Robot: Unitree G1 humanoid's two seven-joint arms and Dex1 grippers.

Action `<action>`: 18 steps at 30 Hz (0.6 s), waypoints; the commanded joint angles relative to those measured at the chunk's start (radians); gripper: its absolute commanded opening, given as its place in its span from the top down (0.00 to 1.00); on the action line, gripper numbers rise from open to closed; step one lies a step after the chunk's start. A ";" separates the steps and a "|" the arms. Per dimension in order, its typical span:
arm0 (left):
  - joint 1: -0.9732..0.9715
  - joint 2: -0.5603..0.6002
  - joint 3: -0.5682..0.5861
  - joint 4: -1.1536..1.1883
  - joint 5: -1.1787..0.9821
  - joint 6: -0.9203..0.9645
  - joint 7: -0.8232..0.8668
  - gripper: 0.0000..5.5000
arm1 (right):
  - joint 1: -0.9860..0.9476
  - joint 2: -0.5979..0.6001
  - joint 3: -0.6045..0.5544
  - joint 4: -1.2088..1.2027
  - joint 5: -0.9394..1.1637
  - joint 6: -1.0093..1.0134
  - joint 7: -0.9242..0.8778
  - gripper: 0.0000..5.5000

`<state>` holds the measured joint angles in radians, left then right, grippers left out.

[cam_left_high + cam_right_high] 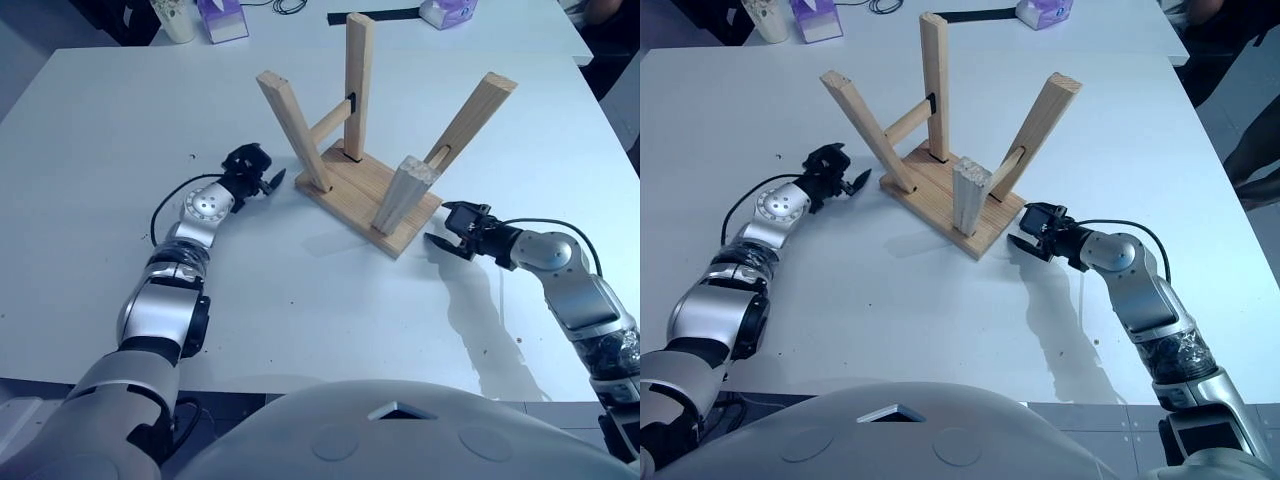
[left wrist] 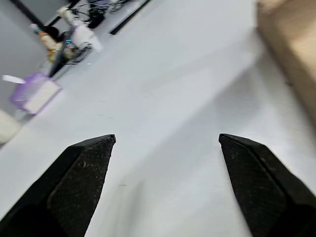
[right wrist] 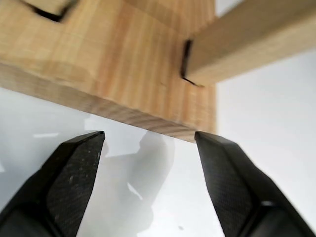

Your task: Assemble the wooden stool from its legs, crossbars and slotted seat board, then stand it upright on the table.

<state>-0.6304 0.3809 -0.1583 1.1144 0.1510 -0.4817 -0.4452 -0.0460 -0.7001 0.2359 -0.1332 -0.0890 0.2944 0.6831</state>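
The pale wooden stool [image 1: 372, 150] sits upside down around the middle of the white table [image 1: 110, 140], a little toward its far edge. Its flat slotted seat board [image 1: 352, 188] lies on the tabletop, and four square legs [image 1: 357, 85] splay upward from it. A short crossbar [image 1: 330, 122] links the two legs on the left. It looks fully put together, so what remains is probably turning it onto its feet.

The board's long axis runs at a slant, from far-left to near-right. One arm waits off each short end.

- **Left gripper:** The black left gripper [image 1: 272, 180] lies low on the table just beside the board's left end, near the foot of the left leg, with its fingers spread and nothing between them.
- **Right gripper:** The black right gripper [image 1: 440, 241] is just off the board's near-right corner. It is also spread and empty, and the board's edge [image 3: 113, 116] runs straight across the gap ahead of its fingertips.

Neither touches the wood. The right one looks slightly closer, aimed squarely at the edge. A two-handed flip seems to depend on each pincer closing on its own end of the board.
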 commanded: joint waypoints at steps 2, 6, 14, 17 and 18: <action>0.072 -0.029 -0.039 -0.056 -0.009 -0.084 -0.164 0.29 | -0.010 0.026 0.045 0.059 -0.038 0.010 0.005 0.38; 0.226 0.023 -0.038 -0.285 -0.088 -0.075 -0.286 0.29 | -0.015 0.040 0.057 0.069 -0.044 -0.010 0.014 0.38; 0.548 0.170 0.065 -0.799 -0.240 0.200 -0.306 0.29 | 0.020 0.005 0.015 0.023 -0.015 -0.040 0.054 0.38; 0.620 0.196 0.113 -0.922 -0.270 0.297 -0.290 0.29 | 0.033 -0.015 -0.019 -0.025 0.028 -0.029 0.089 0.38; 0.647 0.204 0.121 -0.962 -0.276 0.319 -0.293 0.29 | 0.037 -0.015 -0.035 -0.045 0.055 -0.018 0.101 0.38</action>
<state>-0.0309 0.5582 -0.0589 0.2379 -0.1064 -0.2141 -0.7394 -0.0302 -0.7089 0.2231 -0.1433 -0.0772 0.2533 0.7469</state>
